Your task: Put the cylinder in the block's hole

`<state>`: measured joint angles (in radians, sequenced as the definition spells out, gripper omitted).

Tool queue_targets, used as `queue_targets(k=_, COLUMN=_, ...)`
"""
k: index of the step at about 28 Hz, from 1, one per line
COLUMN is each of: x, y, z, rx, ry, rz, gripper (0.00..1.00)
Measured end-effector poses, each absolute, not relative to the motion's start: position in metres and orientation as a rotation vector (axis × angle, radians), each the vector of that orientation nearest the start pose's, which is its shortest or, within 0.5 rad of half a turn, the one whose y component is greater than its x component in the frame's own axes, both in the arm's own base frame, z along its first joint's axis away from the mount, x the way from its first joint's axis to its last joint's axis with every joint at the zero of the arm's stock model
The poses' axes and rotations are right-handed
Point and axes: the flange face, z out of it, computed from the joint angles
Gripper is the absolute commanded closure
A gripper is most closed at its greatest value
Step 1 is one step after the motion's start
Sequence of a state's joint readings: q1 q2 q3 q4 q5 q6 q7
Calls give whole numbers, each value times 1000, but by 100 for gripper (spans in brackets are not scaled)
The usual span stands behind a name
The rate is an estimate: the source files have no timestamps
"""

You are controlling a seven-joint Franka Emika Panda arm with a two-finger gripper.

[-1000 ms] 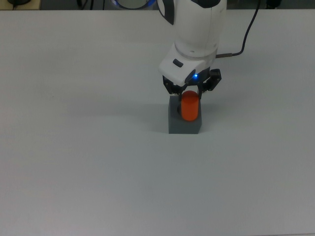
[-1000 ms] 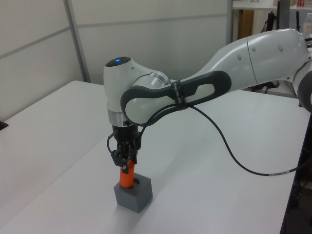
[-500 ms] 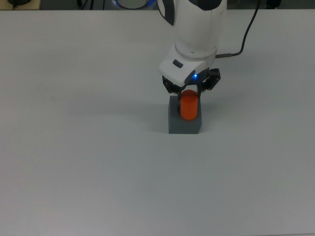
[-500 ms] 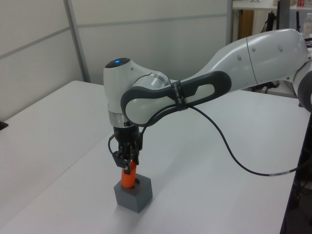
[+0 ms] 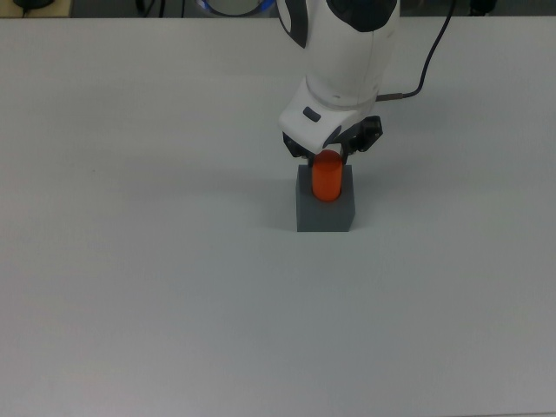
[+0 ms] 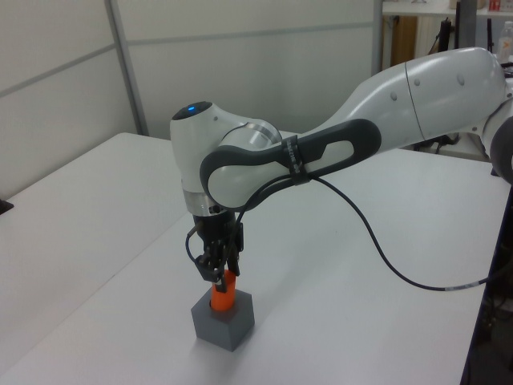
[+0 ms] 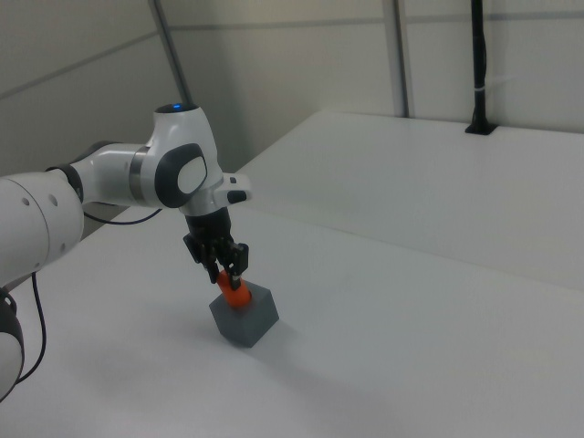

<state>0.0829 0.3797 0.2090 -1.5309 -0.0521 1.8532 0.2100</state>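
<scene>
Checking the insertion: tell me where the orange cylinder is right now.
In the top view, just right of centre, the cylinder stands upright with its lower end in the hole of the block, its top between the jaws of the gripper.

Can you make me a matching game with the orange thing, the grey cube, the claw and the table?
Things:
1. cylinder
2. block
3. claw
4. table

Descriptions:
A. white and wide, everything rests on it
B. dark grey, sitting on the table with something poking out of its top
C. bright orange, standing upright with its lower end down in the hole
D. black, at the end of the white arm, right above the block at the cylinder's top

Pairs: 1-C, 2-B, 3-D, 4-A
</scene>
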Motion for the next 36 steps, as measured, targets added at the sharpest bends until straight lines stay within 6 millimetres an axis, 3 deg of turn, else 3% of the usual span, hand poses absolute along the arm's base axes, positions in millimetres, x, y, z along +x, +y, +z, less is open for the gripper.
queue_targets(k=1, x=642, y=170, z=438, rx=-3123, ry=-133, rz=85, gripper=28)
queue_targets(k=3, x=642, y=170, z=438, rx=-3123, ry=-133, rz=85, gripper=0)
queue_targets(k=11, x=644, y=164, z=438, rx=-3125, ry=-118, rz=86, gripper=0)
queue_targets(k=23, x=645, y=146, z=490, rx=-3120, ry=-72, rz=-52, gripper=0)
queue_targets(k=28, x=646, y=115, z=509, rx=-3141, ry=-38, rz=-100, gripper=0)
queue_targets(k=36, x=645, y=41, z=526, rx=-3183, ry=-36, rz=-89, gripper=0)
